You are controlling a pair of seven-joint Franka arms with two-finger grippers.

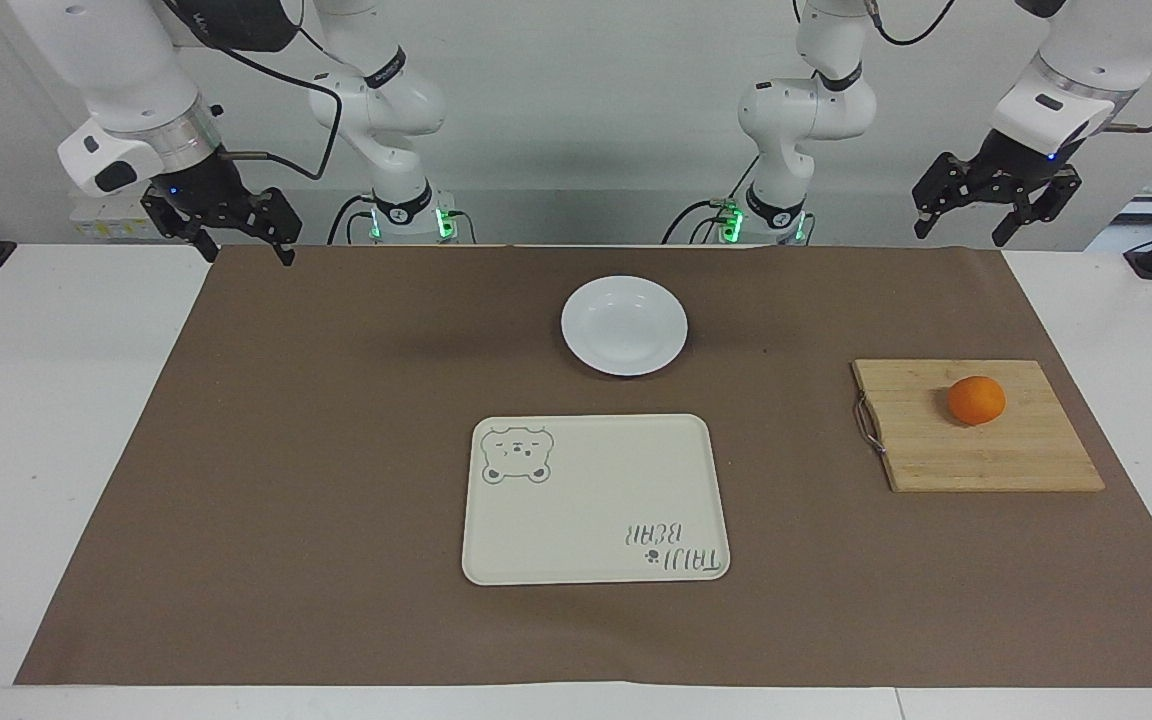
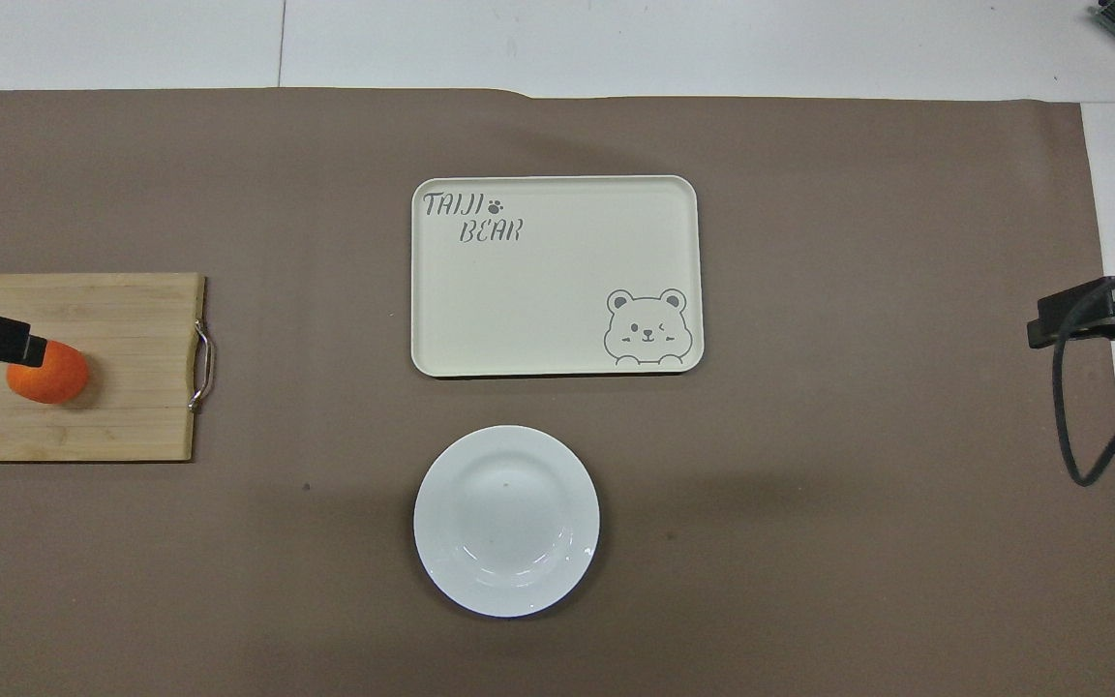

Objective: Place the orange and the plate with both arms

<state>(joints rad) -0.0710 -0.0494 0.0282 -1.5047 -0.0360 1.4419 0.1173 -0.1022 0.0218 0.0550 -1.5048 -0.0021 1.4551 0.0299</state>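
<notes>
The orange lies on a wooden cutting board toward the left arm's end of the table. It also shows in the overhead view. The white plate sits on the brown mat at mid-table, near the robots, and appears in the overhead view too. My left gripper is open and empty, raised above the mat's corner near the robots, well apart from the orange. My right gripper is open and empty, raised over the mat's other corner near the robots. Both arms wait.
A cream tray with a bear drawing lies farther from the robots than the plate. The cutting board has a metal handle on its edge toward the tray. The brown mat covers most of the white table.
</notes>
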